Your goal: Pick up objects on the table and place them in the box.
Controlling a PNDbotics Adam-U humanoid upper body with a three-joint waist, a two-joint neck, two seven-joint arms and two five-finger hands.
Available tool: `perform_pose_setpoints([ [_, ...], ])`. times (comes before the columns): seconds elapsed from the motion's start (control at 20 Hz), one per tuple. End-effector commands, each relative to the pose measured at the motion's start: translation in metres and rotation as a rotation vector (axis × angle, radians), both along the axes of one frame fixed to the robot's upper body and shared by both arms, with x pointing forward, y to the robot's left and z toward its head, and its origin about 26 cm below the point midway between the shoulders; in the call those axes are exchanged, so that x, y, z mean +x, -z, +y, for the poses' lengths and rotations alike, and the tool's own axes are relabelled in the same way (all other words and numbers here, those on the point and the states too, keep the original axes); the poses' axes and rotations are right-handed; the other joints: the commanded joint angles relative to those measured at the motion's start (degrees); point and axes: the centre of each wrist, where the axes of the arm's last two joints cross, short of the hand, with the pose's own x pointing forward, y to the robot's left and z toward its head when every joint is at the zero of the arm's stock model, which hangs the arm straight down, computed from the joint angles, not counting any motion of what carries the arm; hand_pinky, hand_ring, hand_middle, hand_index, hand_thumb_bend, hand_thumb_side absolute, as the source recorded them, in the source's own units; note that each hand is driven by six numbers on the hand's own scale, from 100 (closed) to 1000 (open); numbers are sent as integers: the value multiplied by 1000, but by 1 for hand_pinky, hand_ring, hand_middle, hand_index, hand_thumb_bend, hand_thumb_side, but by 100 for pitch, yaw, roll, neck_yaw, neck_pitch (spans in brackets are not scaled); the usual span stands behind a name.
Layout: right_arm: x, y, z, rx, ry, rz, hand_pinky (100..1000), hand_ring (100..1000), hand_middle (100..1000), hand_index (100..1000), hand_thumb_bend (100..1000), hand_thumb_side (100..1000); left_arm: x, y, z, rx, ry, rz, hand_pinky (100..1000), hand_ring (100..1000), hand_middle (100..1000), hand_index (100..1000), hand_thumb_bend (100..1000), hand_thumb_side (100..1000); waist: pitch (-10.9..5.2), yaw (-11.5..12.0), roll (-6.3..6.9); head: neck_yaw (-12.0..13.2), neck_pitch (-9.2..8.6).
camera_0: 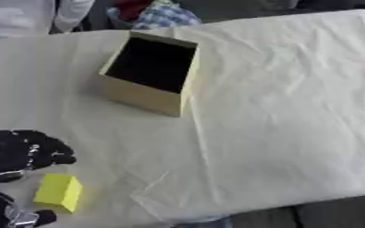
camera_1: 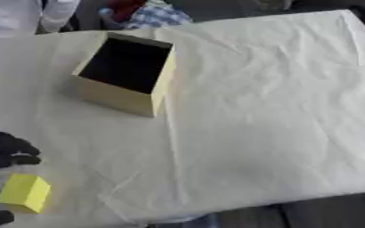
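A: Yellow block, one only, sits near the table's front left corner, resting flat on the cloth. Your left hand is at the left edge, and the block lies just beside it, between the dark fingers above and the part of the hand that shows below it at the lower left corner.

B: Which way does it point?

A: It looks close to a cube, slightly wider than tall as seen from here, so you get no clear long axis. One corner edge faces you and a little to the right; the right side face is the brighter one.

B: Is my hand on it?

A: Not that I can see. The fingers are spread and relaxed, grasping nothing, and a strip of cloth shows between them and the block's top edge. Your right hand shows in neither view.

B: And the box?

A: One open cardboard box, farther back and to the right of the block, well apart from it. It stands on the wrinkled white tablecloth, its mouth open upward, its inside dark.
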Motion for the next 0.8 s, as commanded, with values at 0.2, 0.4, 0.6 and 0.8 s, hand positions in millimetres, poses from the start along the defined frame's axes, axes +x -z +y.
perform_pose_setpoints([
  [0.2,0,-9,1,-16,-12,-23,595,660,509,691,100,903,-2,-4,-1,15,-40,27,906,933,914,1000,302,630,-30,-14,13,-22,37],
  [0.4,0,-9,1,-13,-11,-23,595,660,509,691,100,904,-1,-5,-1,6,-70,51,916,941,920,1000,316,591,-30,-14,21,-26,37],
  [0.6,0,-8,1,-11,-12,-22,595,659,508,690,100,904,-1,-5,-1,5,-89,43,923,947,923,1000,333,552,-24,-16,24,-44,37],
  [0.8,0,-8,1,-8,-11,-22,595,657,507,690,100,904,0,-2,0,13,-110,35,925,952,927,1000,346,554,-13,-22,31,-46,37],
])
